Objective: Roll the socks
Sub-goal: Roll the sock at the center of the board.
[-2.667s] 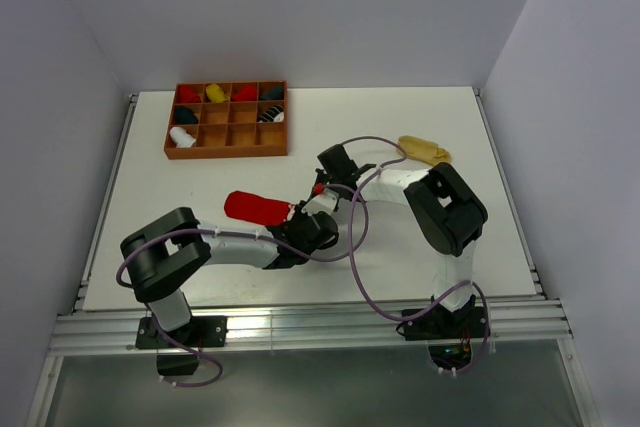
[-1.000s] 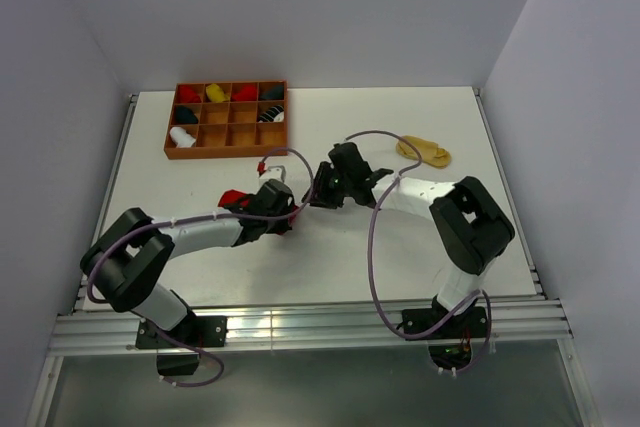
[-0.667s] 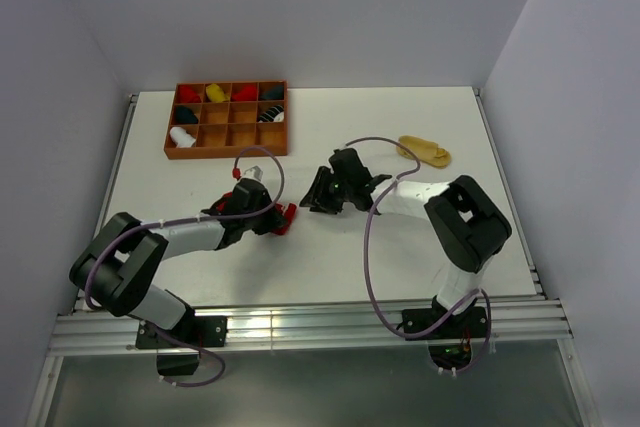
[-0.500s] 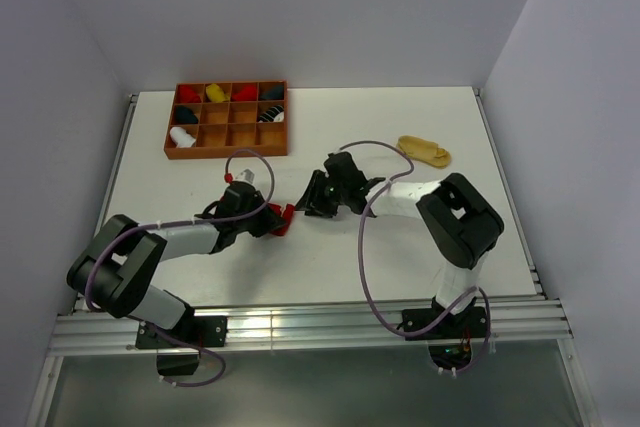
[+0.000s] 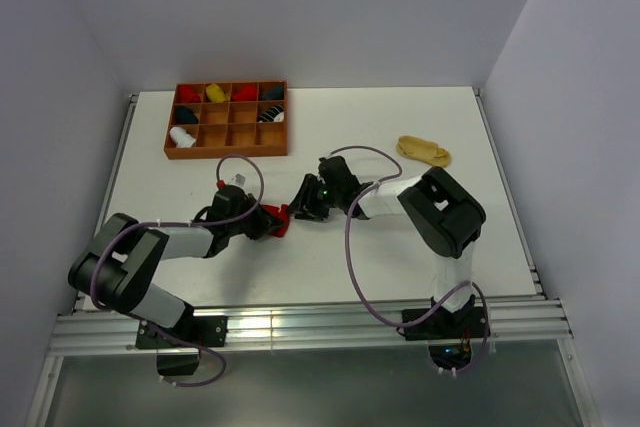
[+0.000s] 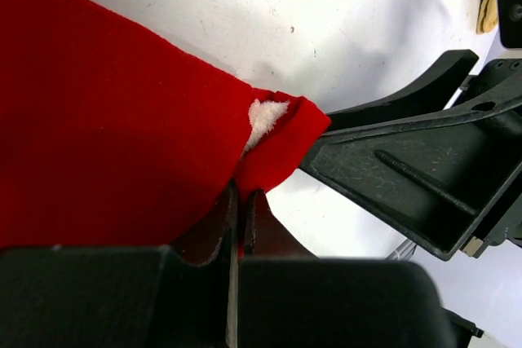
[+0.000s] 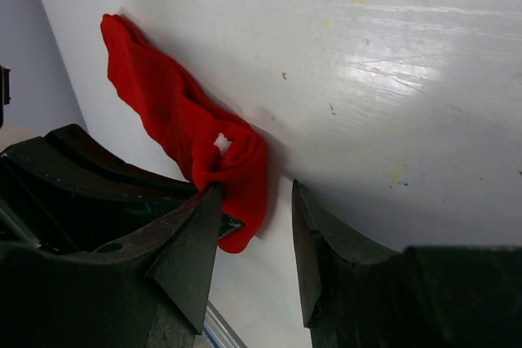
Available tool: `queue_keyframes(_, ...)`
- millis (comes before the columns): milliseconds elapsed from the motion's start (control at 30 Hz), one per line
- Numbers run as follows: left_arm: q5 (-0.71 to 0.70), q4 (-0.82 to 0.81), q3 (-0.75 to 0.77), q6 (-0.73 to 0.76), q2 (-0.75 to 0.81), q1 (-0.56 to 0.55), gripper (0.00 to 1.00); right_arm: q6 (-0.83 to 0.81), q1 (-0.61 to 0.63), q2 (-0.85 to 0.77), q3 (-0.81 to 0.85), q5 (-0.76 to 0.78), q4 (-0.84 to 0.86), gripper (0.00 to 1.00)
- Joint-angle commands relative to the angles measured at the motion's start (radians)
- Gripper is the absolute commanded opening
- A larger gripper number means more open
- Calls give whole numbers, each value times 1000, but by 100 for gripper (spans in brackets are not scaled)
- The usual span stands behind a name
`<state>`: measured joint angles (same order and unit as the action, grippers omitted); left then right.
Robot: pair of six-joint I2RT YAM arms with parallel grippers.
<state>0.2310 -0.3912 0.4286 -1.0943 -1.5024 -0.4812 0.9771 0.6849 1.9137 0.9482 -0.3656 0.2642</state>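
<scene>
Two grippers meet mid-table. The left gripper is pinched tight on the red sock. The right gripper stands half-open, its fingers flanking the sock's folded right end.

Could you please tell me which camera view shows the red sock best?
The right wrist view: the red fabric sock shows nearly full length, its near end folded. The left wrist view gives only a cropped close-up; the top view, a small red scrap.
</scene>
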Motion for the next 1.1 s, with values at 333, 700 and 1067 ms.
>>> queue_keyframes(333, 37, 61, -36, 5, -59, 6, 0, -5, 18, 53, -5, -94, 200, 47)
queue_keyframes(700, 47, 49, -44, 1, -55, 10, 0, -21, 16, 53, -19, -84, 234, 48)
queue_keyframes(1067, 68, 18, -50, 5, -67, 10, 0, -66, 19, 103, 46, -78, 124, 26)
